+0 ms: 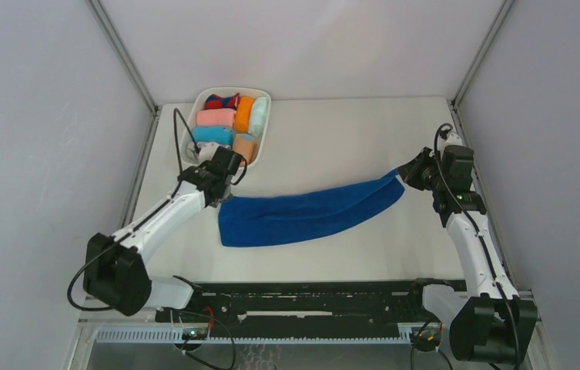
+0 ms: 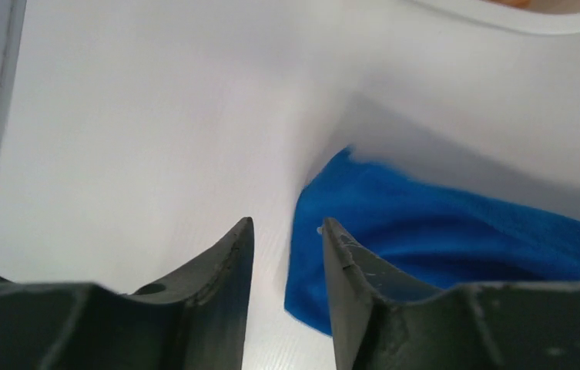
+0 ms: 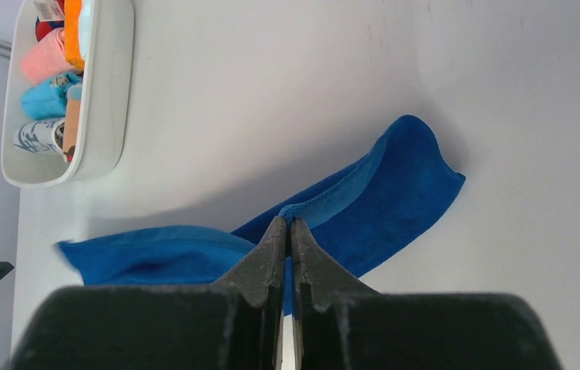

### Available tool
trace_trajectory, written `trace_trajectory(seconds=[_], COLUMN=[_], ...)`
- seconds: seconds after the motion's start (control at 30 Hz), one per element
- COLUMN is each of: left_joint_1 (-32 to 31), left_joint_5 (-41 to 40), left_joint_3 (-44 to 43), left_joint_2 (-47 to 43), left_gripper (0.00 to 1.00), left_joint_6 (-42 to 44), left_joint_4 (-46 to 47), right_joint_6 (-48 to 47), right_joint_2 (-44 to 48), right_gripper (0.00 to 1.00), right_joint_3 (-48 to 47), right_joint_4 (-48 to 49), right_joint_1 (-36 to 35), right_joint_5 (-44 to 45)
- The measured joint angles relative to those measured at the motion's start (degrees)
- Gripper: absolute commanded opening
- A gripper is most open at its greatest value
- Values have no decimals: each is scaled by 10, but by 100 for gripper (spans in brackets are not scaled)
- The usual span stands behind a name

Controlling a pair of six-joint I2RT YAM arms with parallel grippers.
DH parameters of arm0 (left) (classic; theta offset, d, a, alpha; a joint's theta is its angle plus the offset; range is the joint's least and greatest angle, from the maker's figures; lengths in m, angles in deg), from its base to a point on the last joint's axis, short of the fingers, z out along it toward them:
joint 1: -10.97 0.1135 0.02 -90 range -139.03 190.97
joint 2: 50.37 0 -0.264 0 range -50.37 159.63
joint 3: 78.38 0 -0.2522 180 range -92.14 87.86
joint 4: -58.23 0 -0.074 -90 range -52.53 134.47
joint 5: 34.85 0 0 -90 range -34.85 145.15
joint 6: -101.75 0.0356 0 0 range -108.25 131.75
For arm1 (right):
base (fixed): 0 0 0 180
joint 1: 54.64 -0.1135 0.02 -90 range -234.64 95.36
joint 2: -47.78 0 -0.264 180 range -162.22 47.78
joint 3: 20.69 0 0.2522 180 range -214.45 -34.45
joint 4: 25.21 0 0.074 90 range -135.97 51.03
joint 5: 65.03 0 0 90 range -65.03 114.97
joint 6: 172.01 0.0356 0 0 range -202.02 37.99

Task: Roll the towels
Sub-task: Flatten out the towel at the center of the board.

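The long royal-blue towel [image 1: 310,212] lies stretched across the table, its right end lifted. My right gripper [image 1: 408,174] is shut on that end's edge, and the right wrist view shows the towel [image 3: 402,185] pinched between the closed fingertips of the right gripper [image 3: 287,221]. My left gripper [image 1: 225,189] hovers at the towel's left end. In the left wrist view the left gripper [image 2: 286,223] is open, with bare table in the gap and the towel's corner [image 2: 440,231] beside the right finger. A small peach-orange towel [image 1: 245,146] sits rolled in the tray's near corner.
A white tray [image 1: 266,127] at the back left holds pink, light-blue, orange, mint and printed rolls; its rim [image 3: 109,92] shows in the right wrist view. Grey walls enclose the table on the left, right and back. A black rail runs along the near edge.
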Motion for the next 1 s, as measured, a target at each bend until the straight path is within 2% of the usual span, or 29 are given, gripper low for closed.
trace_trajectory(seconds=[0.17, 0.33, 0.47, 0.7, 1.0], left_joint_1=[6, 57, 69, 79, 120], left_joint_5=[-2, 57, 104, 168, 225], left_joint_3=[61, 74, 74, 72, 74], left_joint_2=[-63, -53, -16, 110, 132], left_gripper=[48, 49, 49, 50, 39], left_joint_6=[-22, -17, -12, -6, -6], left_joint_4=[8, 42, 86, 130, 183], right_joint_6=[0, 0, 0, -2, -3], right_joint_2=[0, 0, 0, 0, -2], right_gripper=[0, 0, 0, 0, 0], right_joint_3=[0, 0, 0, 0, 0], right_joint_4=[0, 0, 0, 0, 0], right_joint_1=[0, 0, 0, 0, 0], right_joint_5=[0, 0, 0, 0, 0])
